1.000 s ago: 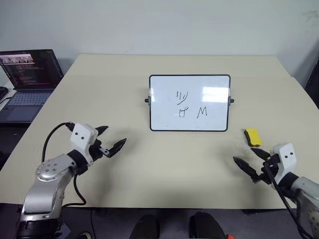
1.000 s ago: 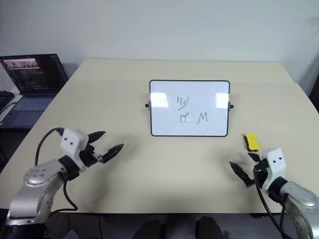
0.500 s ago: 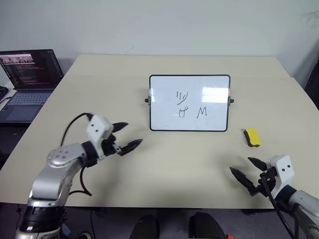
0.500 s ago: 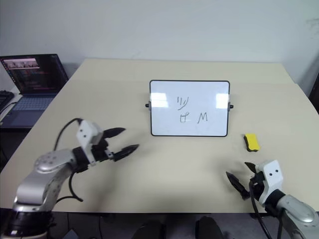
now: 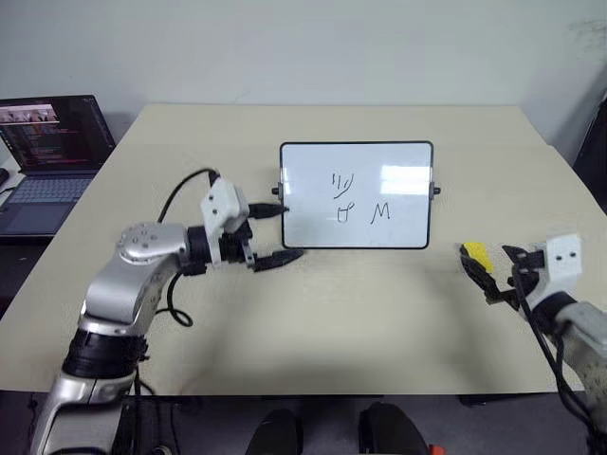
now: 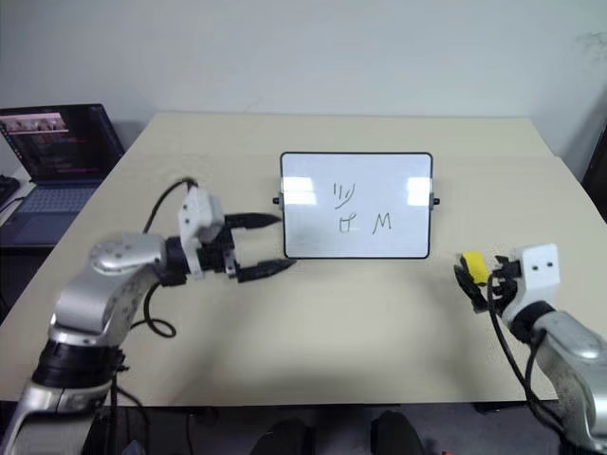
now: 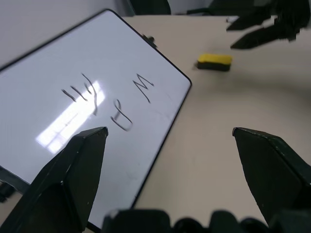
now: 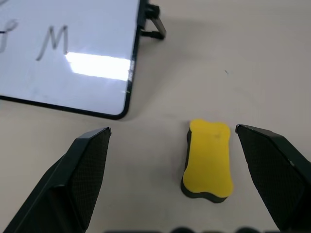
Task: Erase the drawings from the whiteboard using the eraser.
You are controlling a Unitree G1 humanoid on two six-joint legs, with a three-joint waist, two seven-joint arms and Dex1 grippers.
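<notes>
Eraser: yellow block w/ dark underside, flat on table at ~4 o'clock from whiteboard, near its lower right corner but apart, untouched.
R pincer: mine, jaws spread wide, holding nothing; eraser sits ahead, nearer one finger than centred btwn them.
L pincer: also wide open, empty, tips at board's left edge around 9 o'clock; contact w/ frame, can't tell.
Drawings: slanted strokes, small loop, an "M", all unwiped.
Risk 1: I'd guess closing off-centre nudges eraser sideways or tips it, since one finger would hit first.
Risk 2: board stands on small side knobs; L tips pushing could slide or topple it.
Risk 3: glossy face, light board, prob shifts under wiping if unsteadied.
Surface: beige table, smooth, matte.
Room: pale wall behind; open laptop at 9 o'clock, off table's left edge.
</notes>
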